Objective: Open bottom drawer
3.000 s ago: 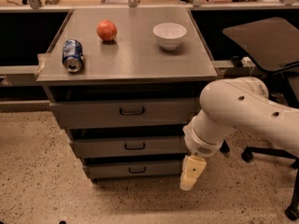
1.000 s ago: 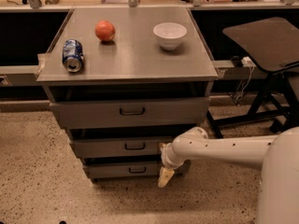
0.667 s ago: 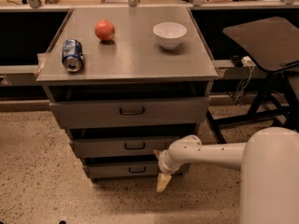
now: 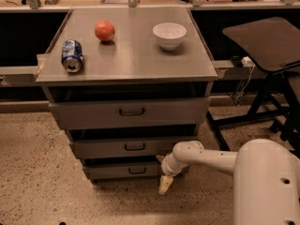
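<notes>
The grey cabinet has three drawers. The bottom drawer [image 4: 123, 171] is the lowest and narrowest, with a small dark loop handle [image 4: 137, 170]. It sits nearly flush under the middle drawer [image 4: 126, 147]. My gripper [image 4: 165, 183] hangs at the end of the white arm [image 4: 206, 157], just right of and below the bottom drawer's front, close to the floor. Its cream fingertip points down. It is right of the handle and does not hold it.
The top drawer [image 4: 130, 111] sticks out furthest. On the cabinet top lie a blue can [image 4: 71, 56], a red apple [image 4: 104, 31] and a white bowl [image 4: 169, 34]. A dark chair [image 4: 265, 46] stands at the right. The floor is speckled.
The arm has swung from the cabinet's right side down and left to the bottom drawer's front. In the last second the gripper has barely moved. The drawers have not moved.
</notes>
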Robot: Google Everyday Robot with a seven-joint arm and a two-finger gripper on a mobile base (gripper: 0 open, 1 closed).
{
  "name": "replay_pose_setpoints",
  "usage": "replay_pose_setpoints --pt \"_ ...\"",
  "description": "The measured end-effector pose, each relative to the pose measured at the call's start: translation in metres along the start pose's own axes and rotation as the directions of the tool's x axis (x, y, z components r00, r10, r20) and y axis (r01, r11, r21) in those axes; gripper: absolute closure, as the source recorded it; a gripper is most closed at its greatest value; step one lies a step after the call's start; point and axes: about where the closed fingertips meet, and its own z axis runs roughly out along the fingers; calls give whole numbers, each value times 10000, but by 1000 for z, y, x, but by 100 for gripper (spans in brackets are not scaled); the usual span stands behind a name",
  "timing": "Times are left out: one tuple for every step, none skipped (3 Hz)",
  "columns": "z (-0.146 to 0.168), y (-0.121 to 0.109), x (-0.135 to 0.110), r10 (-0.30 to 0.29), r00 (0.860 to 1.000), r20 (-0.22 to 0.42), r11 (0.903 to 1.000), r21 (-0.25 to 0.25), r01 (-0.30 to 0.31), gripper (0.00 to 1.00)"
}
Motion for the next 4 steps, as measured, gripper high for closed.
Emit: replay_pose_setpoints --pt "16 -4 16 -530 9974 -490 9975 432 551 0" --pt "33 -7 37 -610 9975 -357 9961 622 631 0" --pt "45 -23 59 -920 9954 253 9922 865 895 0" --pt "51 -38 69 -1339 9908 186 9863 993 1314 0"
